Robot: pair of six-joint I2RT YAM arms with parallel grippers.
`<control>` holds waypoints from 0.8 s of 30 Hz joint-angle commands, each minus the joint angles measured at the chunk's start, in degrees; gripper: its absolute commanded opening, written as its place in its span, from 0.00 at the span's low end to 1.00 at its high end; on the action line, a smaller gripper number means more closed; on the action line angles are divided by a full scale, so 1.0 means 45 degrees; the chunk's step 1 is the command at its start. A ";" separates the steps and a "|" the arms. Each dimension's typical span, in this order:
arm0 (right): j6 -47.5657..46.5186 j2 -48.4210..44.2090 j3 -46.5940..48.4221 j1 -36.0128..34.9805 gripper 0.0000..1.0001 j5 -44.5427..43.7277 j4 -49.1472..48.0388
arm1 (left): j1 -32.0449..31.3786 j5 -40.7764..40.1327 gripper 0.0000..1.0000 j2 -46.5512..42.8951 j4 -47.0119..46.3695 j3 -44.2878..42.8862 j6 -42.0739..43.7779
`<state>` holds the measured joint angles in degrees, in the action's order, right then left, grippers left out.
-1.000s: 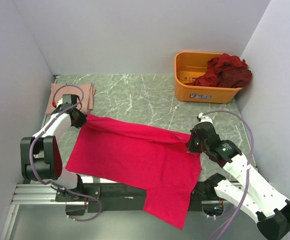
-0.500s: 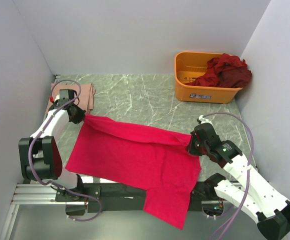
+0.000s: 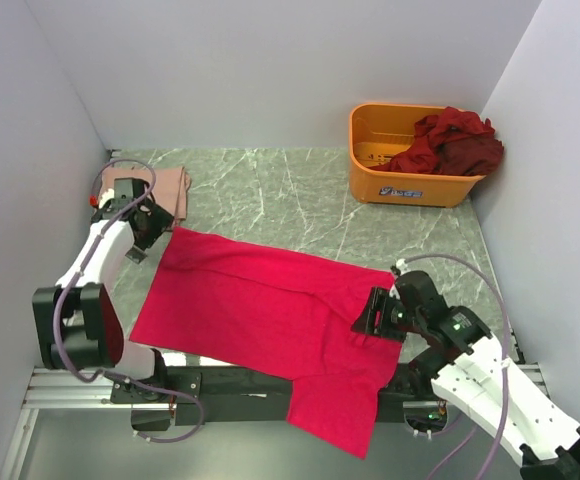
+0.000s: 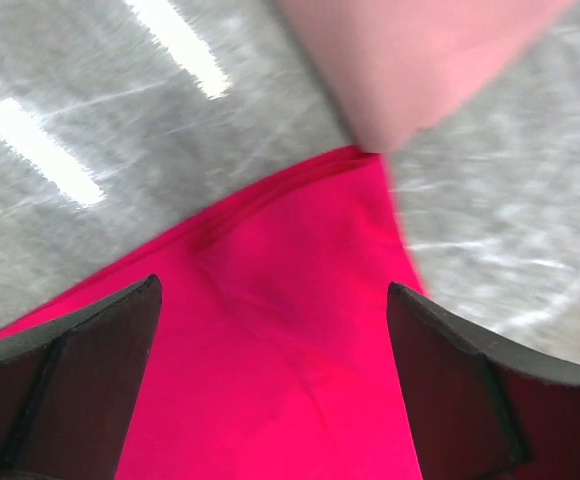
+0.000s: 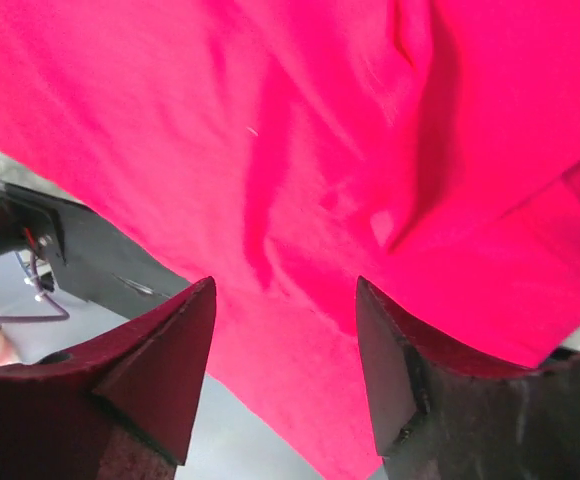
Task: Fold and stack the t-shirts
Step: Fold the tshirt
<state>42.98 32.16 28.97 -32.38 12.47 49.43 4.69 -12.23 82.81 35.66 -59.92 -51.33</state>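
A bright pinkish-red t-shirt (image 3: 270, 305) lies spread across the table, its near right part hanging over the front edge. My left gripper (image 3: 148, 224) stands open just above the shirt's far left corner (image 4: 290, 300), with nothing between its fingers (image 4: 80, 390). My right gripper (image 3: 372, 314) is open above the shirt's right side (image 5: 310, 150) and holds nothing. A folded pale pink t-shirt (image 3: 166, 190) lies at the far left; its corner (image 4: 410, 60) touches the red corner. Dark maroon t-shirts (image 3: 452, 142) sit heaped in the bin.
An orange plastic bin (image 3: 395, 182) stands at the back right against the wall. White walls close in the marble table (image 3: 280, 190) on three sides. A black rail (image 5: 90, 260) and cables run along the front edge below the hanging cloth.
Both grippers have opened and let go of the red shirt, whose far edge now lies flat. The right gripper has shifted left and nearer over the cloth; the left has drawn back slightly.
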 commanded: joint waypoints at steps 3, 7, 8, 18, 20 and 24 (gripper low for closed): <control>-0.1308 0.1268 0.1979 -0.0070 0.67 -0.1108 -0.0748 | -0.0104 0.1367 0.99 -0.1116 -0.1338 -0.0221 0.0117; -0.1855 0.4268 0.2778 -0.0070 0.67 -0.2610 -0.1704 | -0.0902 0.2072 0.99 -0.0124 -0.1771 -0.0297 0.0254; -0.1798 0.4801 0.2935 -0.0070 0.67 -0.2750 -0.1726 | -0.0982 0.2228 0.99 0.0112 -0.1811 -0.0375 0.0313; -0.1992 0.8282 0.2489 -0.0148 0.60 -0.3109 -0.2661 | -0.2136 0.2562 0.99 0.2262 -0.2397 -0.0923 0.0450; -0.1993 0.8341 0.2235 -0.0187 0.50 -0.2831 -0.3171 | -0.2136 0.2523 0.99 0.2477 -0.2455 -0.0961 0.0489; -0.1915 0.8283 0.1766 -0.0207 0.32 -0.2537 -0.3270 | -0.2136 0.2171 0.99 0.2751 -0.2319 -0.1157 0.0586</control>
<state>34.63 69.95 38.28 -32.88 -0.27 37.34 -4.99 -1.43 94.83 26.98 -62.30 -50.17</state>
